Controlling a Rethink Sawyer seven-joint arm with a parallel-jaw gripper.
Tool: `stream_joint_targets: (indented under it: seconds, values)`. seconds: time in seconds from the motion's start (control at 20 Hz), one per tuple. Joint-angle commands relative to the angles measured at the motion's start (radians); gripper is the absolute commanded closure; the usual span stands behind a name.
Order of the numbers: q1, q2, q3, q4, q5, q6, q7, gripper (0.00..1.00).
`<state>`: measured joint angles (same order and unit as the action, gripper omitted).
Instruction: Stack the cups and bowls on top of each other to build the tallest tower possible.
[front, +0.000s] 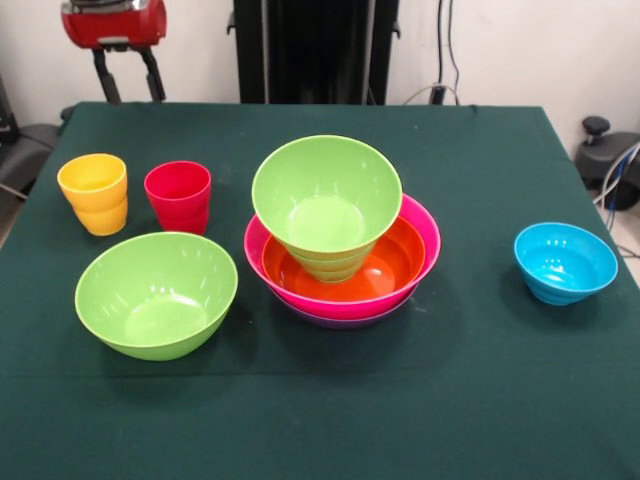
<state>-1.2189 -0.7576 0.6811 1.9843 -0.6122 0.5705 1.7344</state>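
Red-and-black gripper (125, 72) raised at table's far edge, finger state indeterminate. Glossy plastic tower (342, 240): 1 lime green bowl (326, 200) nested in orange, pink bowls (purple lowest).

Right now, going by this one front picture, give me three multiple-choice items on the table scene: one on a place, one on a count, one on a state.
1. Where does the sky blue bowl stand?
A. Alone at the picture's right
B. Inside the pink bowl
C. Between the two cups

2. How many lime green bowls show?
A. One
B. Two
C. Four

3. How does the lime green bowl in the pile sit?
A. Upside down
B. Upright, tipped slightly forward, in the orange bowl
C. Flat on the cloth

Answers:
1 A: it stands apart, right of the tower.
2 B: one in the pile, one loose lime green bowl at front left.
3 B: its mouth faces up, base inside the orange bowl, which is nested in the pink bowl.
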Motion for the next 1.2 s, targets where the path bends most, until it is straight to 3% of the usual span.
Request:
stream_joint_targets:
  seconds: [0.05, 0.65, 1.2]
  values:
    - [0.092, 0.132, 0.004, -0.142, -0.048, 0.074, -0.121, 0.0]
    - [0.095, 0.245, 0.002, -0.292, -0.045, 0.132, -0.212, 0.0]
    - [0.053, 0.226, 0.028, -0.287, -0.032, 0.186, -0.255, 0.0]
